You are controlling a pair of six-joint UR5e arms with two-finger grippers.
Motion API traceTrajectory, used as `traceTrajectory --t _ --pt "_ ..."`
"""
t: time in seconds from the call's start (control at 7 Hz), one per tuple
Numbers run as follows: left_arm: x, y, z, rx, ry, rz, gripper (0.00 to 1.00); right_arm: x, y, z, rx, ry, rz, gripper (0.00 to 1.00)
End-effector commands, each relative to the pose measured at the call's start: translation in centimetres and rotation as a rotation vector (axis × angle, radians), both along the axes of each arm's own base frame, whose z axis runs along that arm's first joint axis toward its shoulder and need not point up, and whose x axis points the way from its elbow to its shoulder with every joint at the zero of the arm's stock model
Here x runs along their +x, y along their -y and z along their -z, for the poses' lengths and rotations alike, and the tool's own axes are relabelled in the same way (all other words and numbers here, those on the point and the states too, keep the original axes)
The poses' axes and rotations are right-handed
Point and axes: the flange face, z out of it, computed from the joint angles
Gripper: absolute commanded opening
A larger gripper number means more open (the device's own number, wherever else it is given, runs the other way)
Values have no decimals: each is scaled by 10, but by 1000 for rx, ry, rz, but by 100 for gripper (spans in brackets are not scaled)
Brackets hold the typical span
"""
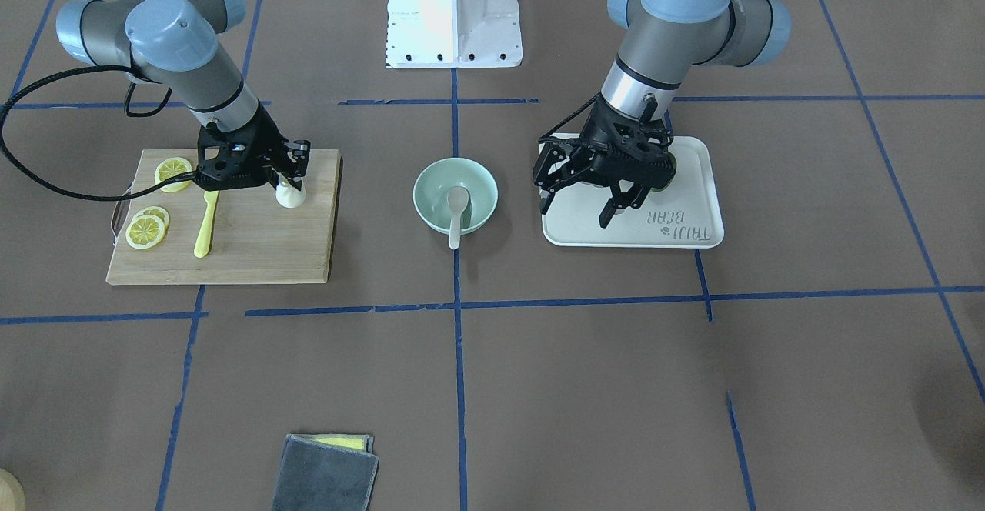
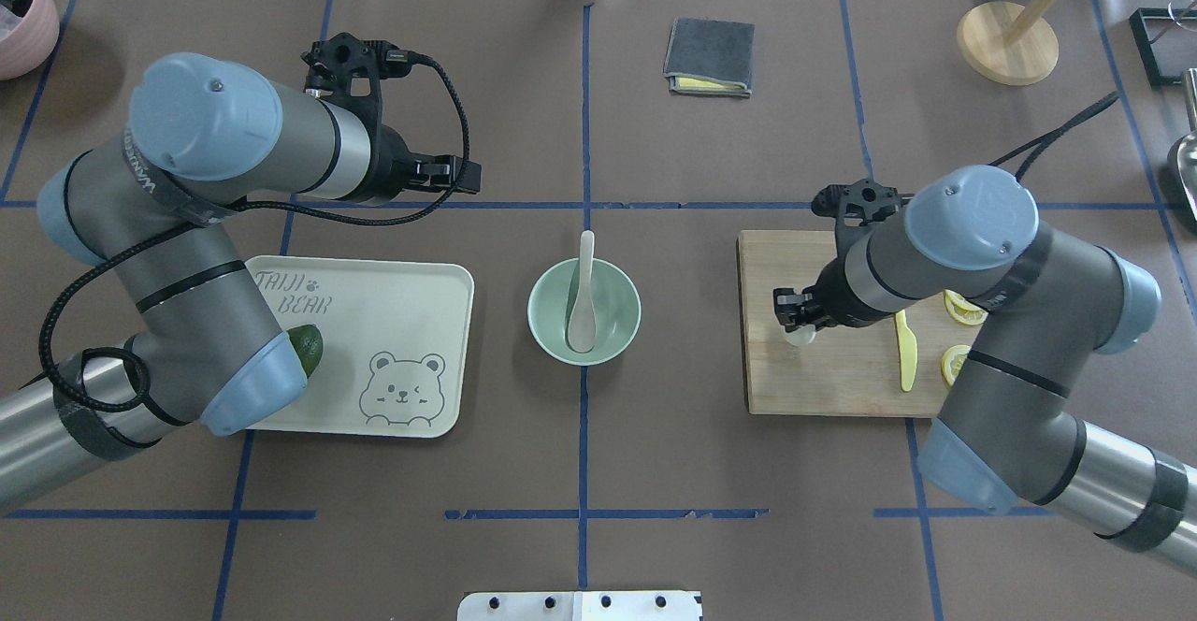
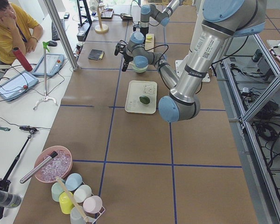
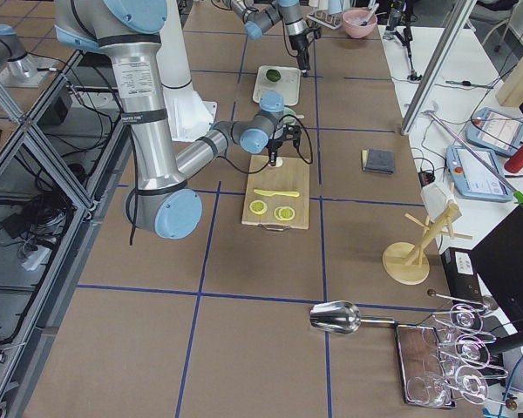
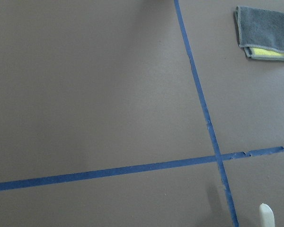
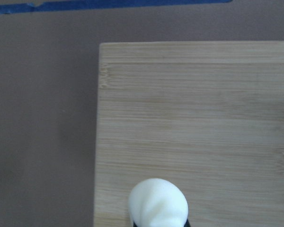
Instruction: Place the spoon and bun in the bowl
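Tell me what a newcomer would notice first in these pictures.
The spoon already lies in the mint bowl at the table's centre. On the wooden board, the right gripper grips the white bun, while the left gripper hangs open over the bear tray.

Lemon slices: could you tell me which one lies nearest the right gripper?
The lone slice by the board's robot-side edge, beside the right gripper; the other two overlap each other farther off, toward the operators' side.
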Motion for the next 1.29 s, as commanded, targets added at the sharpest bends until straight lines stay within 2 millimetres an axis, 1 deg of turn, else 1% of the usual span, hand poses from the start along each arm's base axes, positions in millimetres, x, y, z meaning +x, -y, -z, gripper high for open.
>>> traceTrajectory --t 0.0,0.14,0.29,0.43,0.57,0.71,0.86,1.0,1.14 --pt "-20 -9 5 18 -20 9 91 -37 5 86 -87 35 -72 35" --pt "-45 -28 -8 23 -21 8 91 -54 1 115 -100 65 -104 35" --pt "-63 -27 -10 27 -23 31 91 -87 2 147 -135 89 -121 36" --pt "-87 -29 -11 29 -34 48 91 -114 8 182 -168 113 -137 37" --pt "-107 -29 -16 14 -44 38 91 -130 14 200 -165 118 -155 39" --pt "-120 -23 -24 4 -37 58 91 -143 20 205 -158 104 -171 45" --pt "-121 -23 -24 4 -37 60 91 -153 9 199 -154 91 -161 65" --pt "-120 -22 -25 1 -36 59 91 -160 2 197 -138 83 -165 84" --pt "-117 -20 -28 -4 -30 57 91 -156 0 186 -139 73 -167 100"
